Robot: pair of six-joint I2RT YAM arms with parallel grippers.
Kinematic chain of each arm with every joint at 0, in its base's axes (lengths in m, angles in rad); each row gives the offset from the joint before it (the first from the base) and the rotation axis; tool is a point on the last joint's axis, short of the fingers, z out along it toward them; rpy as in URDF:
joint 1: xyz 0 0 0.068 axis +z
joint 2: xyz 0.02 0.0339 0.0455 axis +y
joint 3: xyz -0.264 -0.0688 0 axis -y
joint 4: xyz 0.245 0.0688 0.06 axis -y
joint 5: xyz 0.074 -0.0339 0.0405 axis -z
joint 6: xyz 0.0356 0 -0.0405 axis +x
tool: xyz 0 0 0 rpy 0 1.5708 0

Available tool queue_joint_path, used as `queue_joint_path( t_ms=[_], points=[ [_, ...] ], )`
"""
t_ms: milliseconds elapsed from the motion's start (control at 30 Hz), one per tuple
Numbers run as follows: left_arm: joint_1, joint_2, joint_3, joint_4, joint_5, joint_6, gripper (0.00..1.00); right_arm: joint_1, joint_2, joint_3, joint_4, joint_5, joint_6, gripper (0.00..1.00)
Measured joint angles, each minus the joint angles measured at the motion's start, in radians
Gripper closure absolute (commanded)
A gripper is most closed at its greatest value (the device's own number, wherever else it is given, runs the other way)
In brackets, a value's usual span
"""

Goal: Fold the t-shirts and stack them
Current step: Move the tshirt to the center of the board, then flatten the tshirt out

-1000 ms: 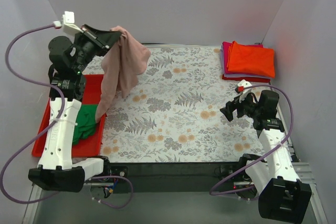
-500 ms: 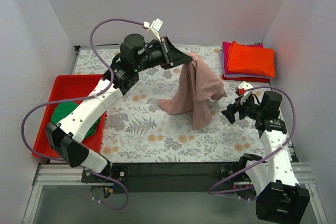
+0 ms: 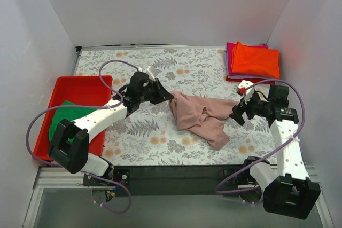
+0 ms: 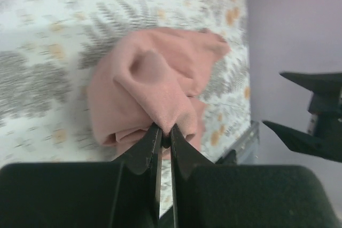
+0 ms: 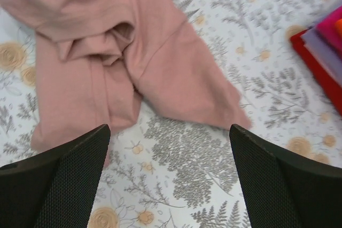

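Your left arm (image 3: 92, 123) and right arm (image 3: 287, 143) wear white shells with black joints and bases. Purple cables (image 3: 114, 61) loop off both. Your fingers (image 5: 59, 185) are black, the right pair mesh-textured.

Top view: scene lit brightly and evenly, diffuse light from above; shadows soft, faint. Reddish cast thrown on right wall (image 3: 299, 36) beside orange t-shirt (image 3: 256, 60).
Left wrist view: worktop (image 4: 43, 78) print smeared by blur; pink trousers (image 4: 160, 89) soft-edged; left gripper (image 4: 165, 132) rendered near-black, detail lost.
Right wrist view: cloth and print held in sharp focus; right gripper (image 5: 168, 132) fingers (image 5: 64, 174) dark, mesh texture resolved.
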Motion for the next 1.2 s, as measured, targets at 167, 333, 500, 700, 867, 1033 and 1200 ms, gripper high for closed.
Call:
queue_joint_path(
  t_ms=[167,333,500,700,867,1033,1200],
  points=[
    [0.149,-0.031,-0.151,0.002,-0.018,-0.003,0.75,0.022,0.133,0.000,-0.109,-0.033,-0.125,0.05],
    [0.219,-0.042,-0.206,-0.038,-0.032,0.010,0.53,0.143,0.222,0.000,-0.144,-0.027,-0.198,0.07],
    [0.219,-0.120,-0.206,-0.108,-0.068,0.050,0.51,0.376,0.299,0.044,-0.162,0.007,-0.239,0.10],
    [0.219,-0.313,-0.206,-0.209,-0.129,0.115,0.51,0.621,0.363,0.146,-0.159,0.071,-0.330,0.10],
    [0.219,-0.494,-0.206,-0.339,-0.223,0.132,0.51,0.879,0.423,0.220,-0.153,0.162,-0.384,0.17],
    [0.219,-0.723,-0.202,-0.469,-0.347,0.130,0.49,1.098,0.559,0.278,-0.091,0.290,-0.374,0.23],
    [0.219,-0.907,-0.185,-0.540,-0.437,0.123,0.48,1.190,0.665,0.287,-0.020,0.406,-0.325,0.36]
  ],
)
